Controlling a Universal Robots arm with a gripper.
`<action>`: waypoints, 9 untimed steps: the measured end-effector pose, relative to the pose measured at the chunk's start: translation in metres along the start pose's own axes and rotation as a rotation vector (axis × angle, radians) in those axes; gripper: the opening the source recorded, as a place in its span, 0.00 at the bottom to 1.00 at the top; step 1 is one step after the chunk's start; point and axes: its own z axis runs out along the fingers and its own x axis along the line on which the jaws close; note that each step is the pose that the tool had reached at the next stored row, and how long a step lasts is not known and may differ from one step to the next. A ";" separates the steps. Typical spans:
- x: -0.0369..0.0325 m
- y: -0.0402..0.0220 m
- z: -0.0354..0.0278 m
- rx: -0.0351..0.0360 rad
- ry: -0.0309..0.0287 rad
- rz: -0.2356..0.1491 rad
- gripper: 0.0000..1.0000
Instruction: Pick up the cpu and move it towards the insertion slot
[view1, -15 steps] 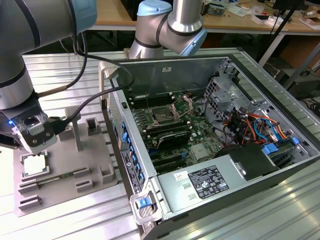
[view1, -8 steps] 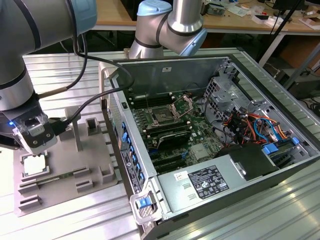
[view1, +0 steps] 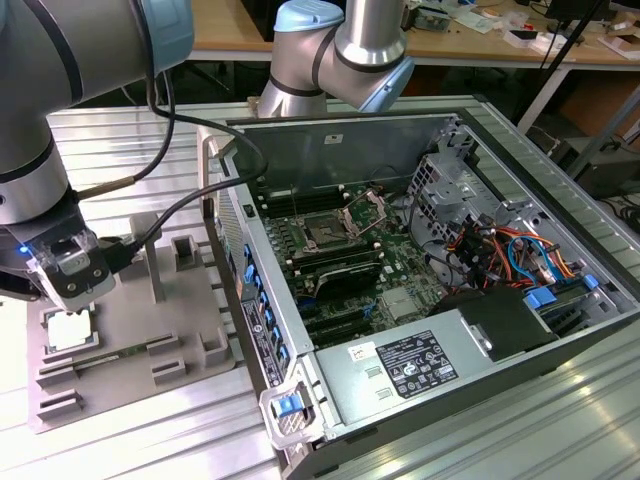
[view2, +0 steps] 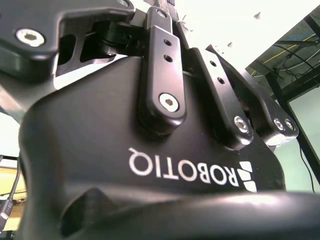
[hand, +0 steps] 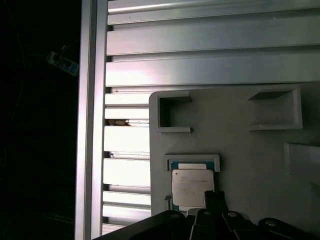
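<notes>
The cpu (view1: 70, 330) is a small square chip with a silvery-white top. It lies flat in a recess at the left edge of the grey plastic fixture (view1: 150, 330). My gripper (view1: 78, 298) hangs just above its far edge, with a white block on its front. In the first wrist view the cpu (hand: 190, 187) sits in its framed recess and the gripper's (hand: 215, 207) dark parts overlap its near corner. The insertion slot (view1: 325, 235), a square socket with a dark centre and a raised metal bracket, sits on the motherboard inside the open computer case, far to the exterior view's right of the gripper.
The open computer case (view1: 250, 330) stands beside the fixture, its metal side wall between fixture and motherboard. Upright pegs and blocks (view1: 182, 250) rise from the fixture. Cables (view1: 170, 215) trail from my wrist. Both rest on a ribbed aluminium table (hand: 200, 60). The gripper's black body (view2: 150, 150) is seen close up in the second wrist view.
</notes>
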 end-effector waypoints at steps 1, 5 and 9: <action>0.0006 0.0000 0.0005 0.0000 0.0000 0.000 0.11; 0.0023 -0.0001 0.0022 0.0000 0.0001 0.000 0.11; 0.0024 -0.0001 0.0035 0.0000 0.0001 0.000 0.11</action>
